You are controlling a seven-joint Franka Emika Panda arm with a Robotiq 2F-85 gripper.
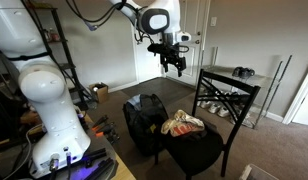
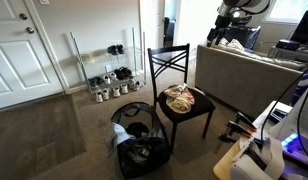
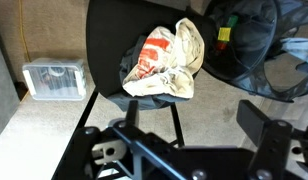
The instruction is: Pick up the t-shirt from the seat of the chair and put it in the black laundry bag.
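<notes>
**T-shirt [image 1: 182, 124] crumpled on the chair, claw hanging spread above**

T-shirt fabric, pale with red print, lies in a loose heap on the dark surface of the black chair [image 1: 226, 92]. In the wrist view the heap [image 3: 164, 60] sits towards the right edge of the seat [image 3: 104, 40].

The black laundry bag [image 1: 144, 120] stands on the carpet just beside the chair, on its left in that exterior view, with its mouth open. In an exterior view the bag [image 2: 139, 142] is nearer the camera than the chair [image 2: 174, 60] and holds some dark items. The T-shirt [image 2: 182, 98] is apart from it.

The claw [image 1: 175, 68] hangs in the air well above the chair and the bag, fingers spread and pointing down, pinching nothing.

A shoe rack [image 1: 242, 98] stands on the far side of the chair, against the wall. A clear box [image 3: 54, 78] lies on the floor to the left of the seat in the wrist view.
</notes>
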